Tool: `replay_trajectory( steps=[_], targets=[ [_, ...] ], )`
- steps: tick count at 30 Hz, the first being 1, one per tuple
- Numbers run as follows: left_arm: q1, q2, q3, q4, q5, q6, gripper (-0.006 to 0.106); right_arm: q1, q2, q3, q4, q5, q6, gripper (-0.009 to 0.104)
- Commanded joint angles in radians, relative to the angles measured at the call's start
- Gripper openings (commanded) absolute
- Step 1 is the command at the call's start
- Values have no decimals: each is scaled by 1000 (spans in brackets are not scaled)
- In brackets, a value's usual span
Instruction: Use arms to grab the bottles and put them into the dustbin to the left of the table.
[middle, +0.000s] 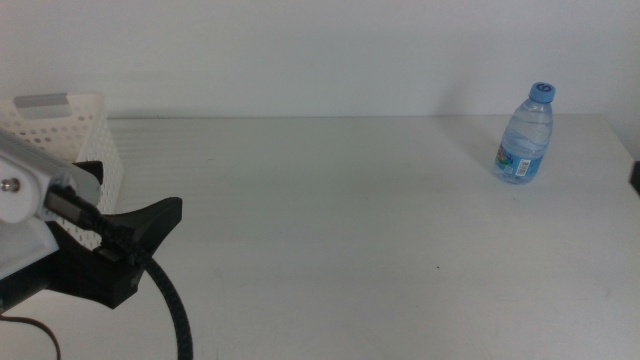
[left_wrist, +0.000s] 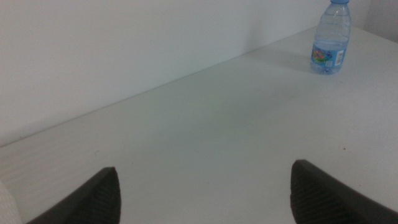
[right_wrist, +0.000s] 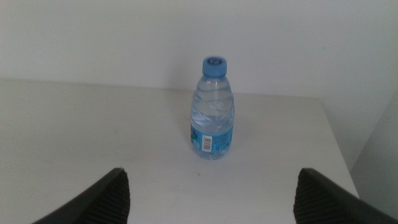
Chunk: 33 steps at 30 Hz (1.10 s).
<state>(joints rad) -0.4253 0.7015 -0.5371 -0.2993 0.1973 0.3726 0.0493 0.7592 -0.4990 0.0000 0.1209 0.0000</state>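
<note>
One small clear water bottle (middle: 526, 134) with a blue cap and blue label stands upright at the far right of the white table (middle: 330, 220). The right wrist view shows this bottle (right_wrist: 212, 112) ahead of my right gripper (right_wrist: 211, 196), whose jaws are open, wide apart and empty, well short of it. My left gripper (left_wrist: 205, 193) is also open and empty, and its view shows the bottle (left_wrist: 329, 40) far across the table. In the middle view the left gripper (middle: 140, 235) sits at the left, just in front of the white perforated dustbin (middle: 60, 125).
A plain white wall runs behind the table's far edge. The left arm's thick black cable (middle: 178, 310) curves down to the bottom edge. A dark sliver (middle: 635, 176) shows at the right edge, near the bottle.
</note>
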Motion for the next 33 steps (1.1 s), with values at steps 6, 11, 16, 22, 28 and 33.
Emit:
replay_trajectory(
  steps=[6,11,16,22,28,33],
  targets=[
    [-8,-4,-27,-14,-77,-5,90,-1,243,30,-66,-405,14,71],
    [-8,-4,-27,-14,-77,-5,90,-2,384,89,-72,-705,9,71],
    [-8,-4,-27,-14,-77,-5,90,-3,549,87,-81,-948,-19,71],
    [-8,-4,-27,-14,-77,-5,90,-3,747,85,-62,-1254,-20,71],
    [-8,-4,-27,-14,-77,-5,90,-3,889,12,-19,-1326,-42,74],
    [-8,-4,-27,-14,-77,-5,90,-3,961,-105,-28,-1257,-42,84]
  ],
)
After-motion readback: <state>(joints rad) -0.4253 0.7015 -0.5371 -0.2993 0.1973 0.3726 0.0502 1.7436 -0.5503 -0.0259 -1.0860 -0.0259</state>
